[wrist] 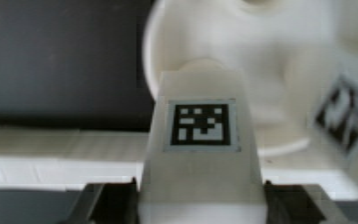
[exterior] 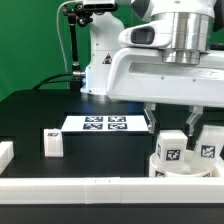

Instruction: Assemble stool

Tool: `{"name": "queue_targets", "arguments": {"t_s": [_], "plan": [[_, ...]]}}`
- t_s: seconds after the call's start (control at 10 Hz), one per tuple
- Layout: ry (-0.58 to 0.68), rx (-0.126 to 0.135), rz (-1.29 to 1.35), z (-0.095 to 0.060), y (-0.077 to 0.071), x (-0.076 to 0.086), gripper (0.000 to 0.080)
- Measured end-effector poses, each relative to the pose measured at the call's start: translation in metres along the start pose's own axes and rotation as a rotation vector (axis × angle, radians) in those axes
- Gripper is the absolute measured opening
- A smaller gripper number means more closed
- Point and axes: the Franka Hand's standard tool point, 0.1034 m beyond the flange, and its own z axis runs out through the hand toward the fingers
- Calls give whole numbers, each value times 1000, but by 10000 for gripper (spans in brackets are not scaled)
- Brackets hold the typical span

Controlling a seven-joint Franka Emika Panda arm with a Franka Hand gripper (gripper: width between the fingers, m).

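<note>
At the exterior view's far left, a side rail sits at the edge of the black counter. A long front rail borders the whole near edge. Just to the right of the side rail a loose leg of the stool rests on bare counter, tag facing up. Further right the marker board lies flat, close beside the loose leg and well apart from the front rail. An open strip of counter separates it from the seat.

Right of the marker board the gripper hangs under the big white arm, its jaws clamped about half open on the held leg. That leg stands upright on the round seat, which lies near the front rail at the frame's right edge.

In the wrist view the held leg fills the gap between the dark fingers, with the seat behind it. Rightmost, a second leg stands on the seat just beside the held one, a narrow gap between them. Whether the held leg is fully seated cannot be told.
</note>
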Motion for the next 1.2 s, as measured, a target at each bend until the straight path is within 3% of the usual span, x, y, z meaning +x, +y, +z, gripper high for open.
{"name": "queue_targets", "arguments": {"t_s": [0.2, 0.7, 1.0, 1.1, 1.2], "plan": [[6, 9, 205, -2, -10, -1, 338], [2, 15, 598, -1, 0, 2, 338], [1, 15, 628, -1, 0, 2, 346], [2, 16, 591, -2, 1, 2, 515], [5, 19, 521, -9, 6, 2, 622]]}}
